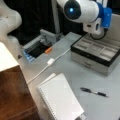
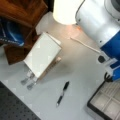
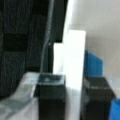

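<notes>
My arm (image 1: 82, 11) hangs above the compartmented case (image 1: 96, 53) at a front view's right. A notebook (image 1: 61, 100) lies at the bottom, a pen (image 1: 94, 92) well apart beside it. My gripper (image 3: 73, 100) (wrist view) has fingers (image 3: 51, 96) nearly closed, holding nothing.

One pen (image 1: 94, 92), one notebook (image 1: 61, 100), one case (image 1: 96, 53)

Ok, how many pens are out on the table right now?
1. The pen lies on the grey table, toward a front view's right of the spiral notebook and below the compartment case. Others may be hidden.
</notes>
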